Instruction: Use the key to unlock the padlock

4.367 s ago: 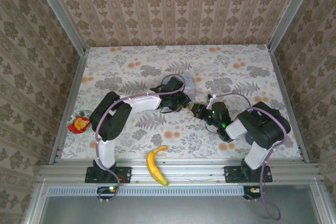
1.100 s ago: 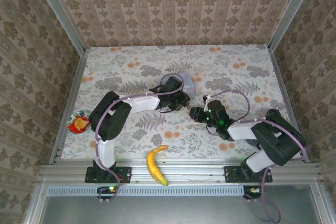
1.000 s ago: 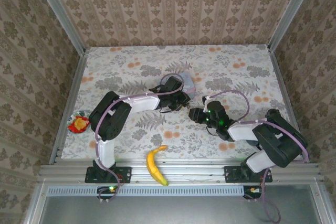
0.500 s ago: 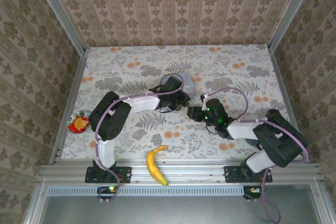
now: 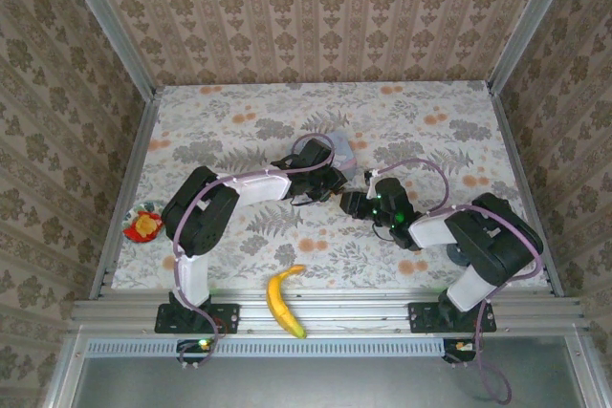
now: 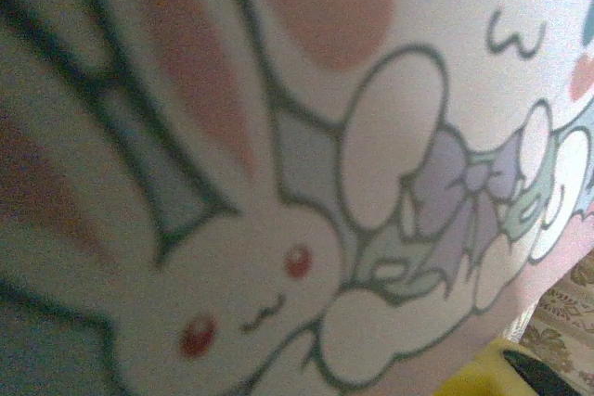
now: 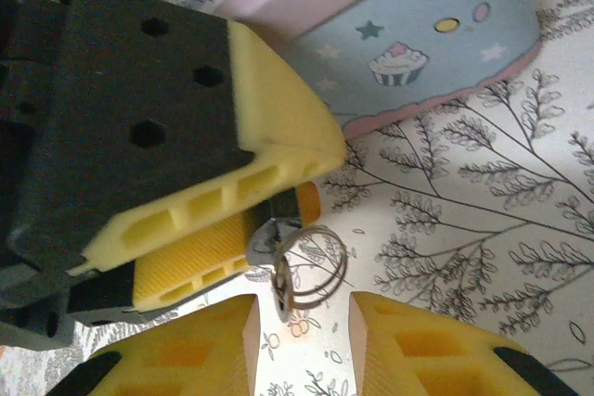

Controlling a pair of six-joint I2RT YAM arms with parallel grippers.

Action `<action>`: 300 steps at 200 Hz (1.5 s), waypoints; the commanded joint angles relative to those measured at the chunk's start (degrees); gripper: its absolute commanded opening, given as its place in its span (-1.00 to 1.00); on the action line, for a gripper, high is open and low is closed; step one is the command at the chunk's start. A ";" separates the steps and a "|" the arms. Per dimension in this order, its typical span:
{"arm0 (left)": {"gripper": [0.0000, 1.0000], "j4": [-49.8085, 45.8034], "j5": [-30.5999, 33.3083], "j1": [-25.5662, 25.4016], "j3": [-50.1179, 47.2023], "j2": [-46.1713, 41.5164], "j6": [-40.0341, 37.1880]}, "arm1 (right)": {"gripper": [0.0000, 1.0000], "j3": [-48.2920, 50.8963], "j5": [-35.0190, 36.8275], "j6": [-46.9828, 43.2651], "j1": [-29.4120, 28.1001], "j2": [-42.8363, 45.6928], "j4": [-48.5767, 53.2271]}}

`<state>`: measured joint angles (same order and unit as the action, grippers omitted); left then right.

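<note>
Three damask-papered walls (image 5: 316,16) box in flower-printed tablecloth (image 5: 239,131), aluminium rails (image 5: 363,311) at the edges.
Left gripper (image 7: 278,215) pinches small dark padlock (image 7: 275,207), mostly hidden by its pads; slim silvery metal key (image 7: 264,246) ring hangs just below, between parted fingers of right gripper (image 7: 302,322). Pale blue rectangular tin (image 7: 445,53) directly behind; yellow banana (image 5: 283,301) at near edge.

A robot test cell dressed up as a home: a floral-covered table (image 5: 430,112) boxed on three sides by wallpapered panels (image 5: 316,16), aluminium posts (image 5: 107,26) at its far corners, an aluminium rail (image 5: 335,313) along its near edge carrying two arm bases (image 5: 191,316)
</note>
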<state>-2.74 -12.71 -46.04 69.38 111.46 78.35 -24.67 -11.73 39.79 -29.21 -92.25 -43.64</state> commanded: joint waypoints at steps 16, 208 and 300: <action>-1.00 -3.66 -7.77 -0.28 -2.22 1.01 3.77 | -0.45 -1.57 -1.37 1.05 0.72 -0.91 -2.91; -1.00 6.18 -9.82 -3.33 -3.74 1.34 6.70 | -1.00 -0.03 3.17 48.74 3.04 -13.72 -31.05; -0.44 9.71 -9.36 -3.84 -5.52 0.30 8.71 | -1.00 -0.44 14.76 62.20 0.58 -15.13 -31.57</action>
<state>8.32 -9.17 -45.71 65.98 111.42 82.65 -23.18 -6.15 96.14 -28.64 -105.89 -71.40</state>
